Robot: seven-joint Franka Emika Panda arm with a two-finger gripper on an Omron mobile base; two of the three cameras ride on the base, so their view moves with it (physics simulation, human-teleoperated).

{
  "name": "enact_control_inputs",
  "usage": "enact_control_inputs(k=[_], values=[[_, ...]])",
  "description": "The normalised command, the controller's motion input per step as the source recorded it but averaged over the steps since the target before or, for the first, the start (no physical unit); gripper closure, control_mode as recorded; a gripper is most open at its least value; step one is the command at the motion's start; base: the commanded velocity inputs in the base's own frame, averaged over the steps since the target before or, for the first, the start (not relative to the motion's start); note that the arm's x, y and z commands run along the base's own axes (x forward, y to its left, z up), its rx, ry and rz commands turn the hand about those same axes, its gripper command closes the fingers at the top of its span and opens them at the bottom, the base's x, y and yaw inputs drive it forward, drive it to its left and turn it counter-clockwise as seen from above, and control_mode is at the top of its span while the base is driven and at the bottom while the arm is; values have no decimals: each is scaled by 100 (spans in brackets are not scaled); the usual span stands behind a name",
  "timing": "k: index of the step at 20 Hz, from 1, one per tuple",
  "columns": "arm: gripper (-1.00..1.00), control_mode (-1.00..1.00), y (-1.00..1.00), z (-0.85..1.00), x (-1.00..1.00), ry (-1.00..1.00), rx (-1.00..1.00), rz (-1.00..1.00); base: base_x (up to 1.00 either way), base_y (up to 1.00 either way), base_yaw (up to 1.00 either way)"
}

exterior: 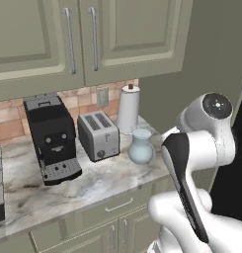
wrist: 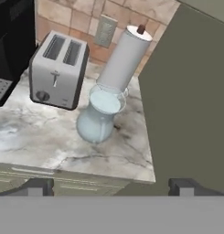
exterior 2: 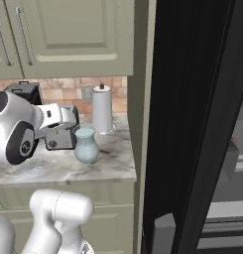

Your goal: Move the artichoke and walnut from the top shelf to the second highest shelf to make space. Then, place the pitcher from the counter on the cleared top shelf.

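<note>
Standing untouched on the counter (wrist: pixel 49 137): pitcher (wrist: pixel 98 119), ahead of the spread, empty gripper (wrist: pixel 111 187); shelving pending.

From my seat, the pitcher (exterior: pixel 141 147) (exterior 2: pixel 86 145) (wrist: pixel 99 118) stands on the counter (exterior: pixel 93 185) (exterior 2: pixel 58 168) (wrist: pixel 45 137) near its right end. Just behind it, against the wall, stands the paper-towel roll (exterior: pixel 128 108) (exterior 2: pixel 101 110) (wrist: pixel 122 59). The toaster (exterior: pixel 98 135) (wrist: pixel 58 69) sits to the pitcher's left, a little farther back, and the coffee machine (exterior: pixel 51 138) is left of the toaster. Wall cabinets (exterior: pixel 68 39) hang above. The fridge door (exterior 2: pixel 202 124) stands right of the counter's end.
</note>
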Motion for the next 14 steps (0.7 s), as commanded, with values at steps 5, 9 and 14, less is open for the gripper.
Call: enact_control_inputs(k=[5, 9, 14], values=[[-100, -100, 4, -51, 21, 12, 2, -5, 0, 0, 0], [-100, -100, 9, -72, 1, 0, 13, -4, 0, 0, 0], [-100, -100, 4, -63, 0, -3, 20, -8, 0, 0, 0]])
